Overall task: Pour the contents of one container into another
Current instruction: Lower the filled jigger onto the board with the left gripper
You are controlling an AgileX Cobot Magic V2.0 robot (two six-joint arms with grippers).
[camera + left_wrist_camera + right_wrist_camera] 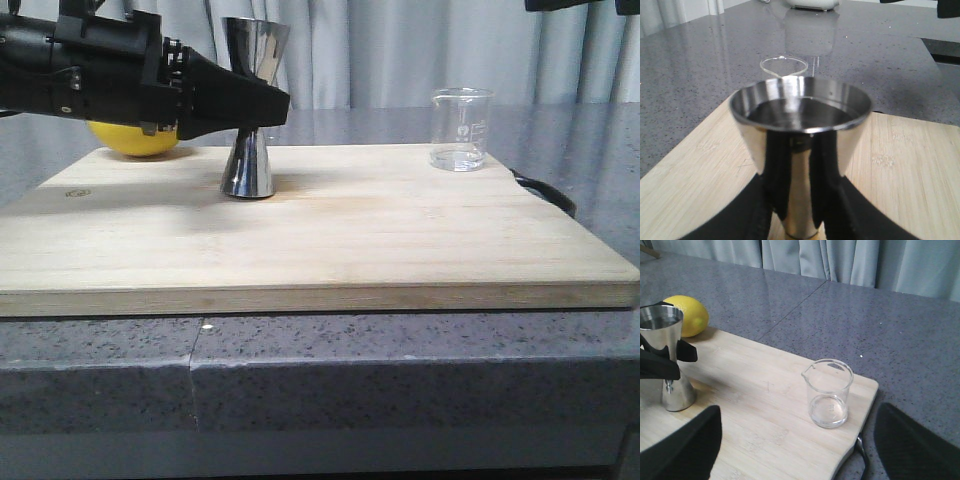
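Desk [100, 370] carries a wooden board [330, 235]. Left claw [262, 103] is clamped on the waist of the steel jigger [250, 110], which stands upright on the board toward its far left corner, beside a lemon [130, 140]. Right claw [795, 450] is spread wide, holding nothing, short of the glass beaker [829, 392] near the board's far right corner. Liquid sits in the jigger's cup; beaker looks nearly empty (thin film at most). Judgement: the pour appears done; releasing the jigger is what remains.

Kitchen-like: stone counter [400, 370], cutting board [400, 230].
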